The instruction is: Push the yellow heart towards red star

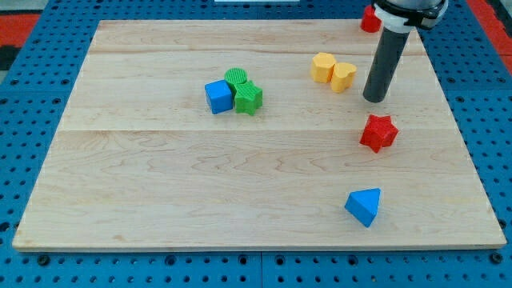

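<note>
Resting just right of the yellow heart, my tip sits above the red star; the end effector is in view.

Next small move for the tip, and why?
Probably swing my tip round to the upper-left of the yellow pair. It now sits just right of the yellow heart, between it and the red star below. The heart touches the yellow hexagon; which is the heart is my best reading.
</note>
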You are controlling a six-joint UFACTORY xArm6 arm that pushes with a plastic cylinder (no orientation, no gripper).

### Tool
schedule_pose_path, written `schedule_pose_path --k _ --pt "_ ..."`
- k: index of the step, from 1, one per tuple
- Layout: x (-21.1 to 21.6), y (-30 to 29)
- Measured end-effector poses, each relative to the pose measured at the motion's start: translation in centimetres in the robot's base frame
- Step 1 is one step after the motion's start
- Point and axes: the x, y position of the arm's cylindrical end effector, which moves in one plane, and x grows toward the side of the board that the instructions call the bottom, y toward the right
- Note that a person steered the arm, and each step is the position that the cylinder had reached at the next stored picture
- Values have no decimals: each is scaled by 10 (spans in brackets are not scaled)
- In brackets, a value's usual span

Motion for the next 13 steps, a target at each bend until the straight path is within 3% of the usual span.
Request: schedule_pose_path --k 3,5,9,11,13 --pt "-29 63" --pt "-31 62" --pt "-69 35" --pt "-107 -66" --pt "-61 -77"
